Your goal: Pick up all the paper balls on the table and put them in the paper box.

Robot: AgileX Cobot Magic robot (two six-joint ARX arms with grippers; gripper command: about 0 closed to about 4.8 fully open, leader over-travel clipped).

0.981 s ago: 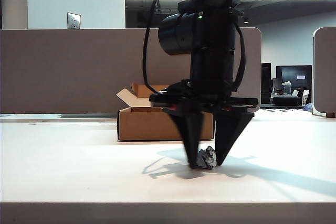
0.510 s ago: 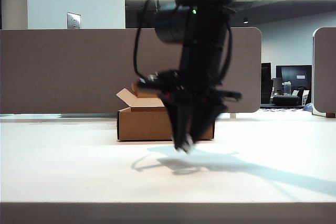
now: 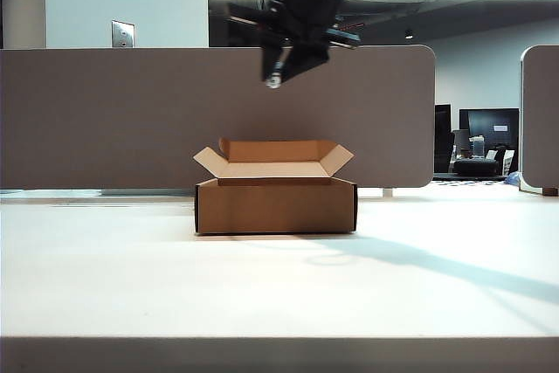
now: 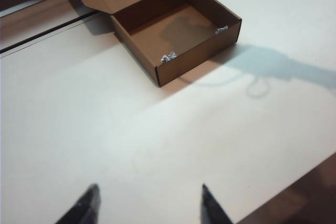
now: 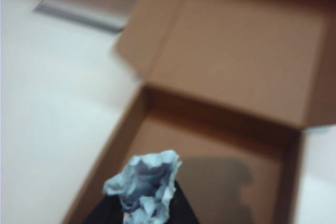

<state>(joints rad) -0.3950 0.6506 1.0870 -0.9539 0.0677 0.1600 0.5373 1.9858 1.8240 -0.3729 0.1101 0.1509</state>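
On the left of the scene, the left gripper (image 4: 148, 203) hangs over bare worktop (image 3: 105, 286); only its two dark fingers (image 4: 86, 205) show at the bottom edge of the left wrist view, spread wide apart with nothing between them.

In the middle of the exterior view sits the paper box (image 3: 276, 207), flaps open. The left wrist view looks into it from above: two paper balls already lie inside, one (image 4: 168, 57) against the near wall, the other (image 4: 221, 29) by the near right corner.

Above the box, in the upper middle of the exterior view, the right gripper (image 3: 276, 79) is now high in the air, tilted, with a pale speck at its tip. A second ago it stood on the worktop in front of the box, fingers on either side of the third paper ball (image 5: 144, 184); since then it has closed on the wad and lifted it clear. The right wrist view confirms the grip: the crumpled ball is pinched at the fingertips, low in the frame, with the box floor behind it.

No wad is left on the worktop in any view. Judging from this, the last ball is over the box, and only opening the fingers remains to finish.
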